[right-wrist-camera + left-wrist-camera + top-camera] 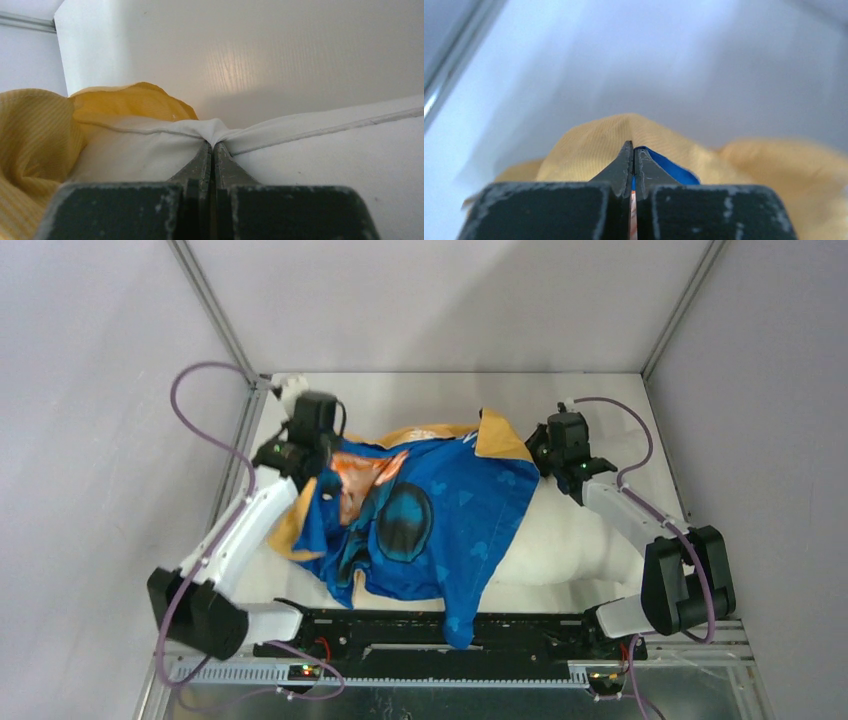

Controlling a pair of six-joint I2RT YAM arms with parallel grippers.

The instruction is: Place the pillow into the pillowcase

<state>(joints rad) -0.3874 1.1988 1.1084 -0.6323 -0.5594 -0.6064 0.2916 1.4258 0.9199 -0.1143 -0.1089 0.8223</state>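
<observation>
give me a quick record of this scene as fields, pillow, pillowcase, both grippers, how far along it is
pillow: white, lying on the table, right part bare
pillowcase: blue face up, orange edges showing, lying over the pillow's left and middle
left gripper: shut on pillowcase, far left end
right gripper: shut on pillow, pinching its seam beside the pillowcase's right edge
progress: pillow partly covered; cannot tell whether it is inside the pillowcase or only under it
</observation>
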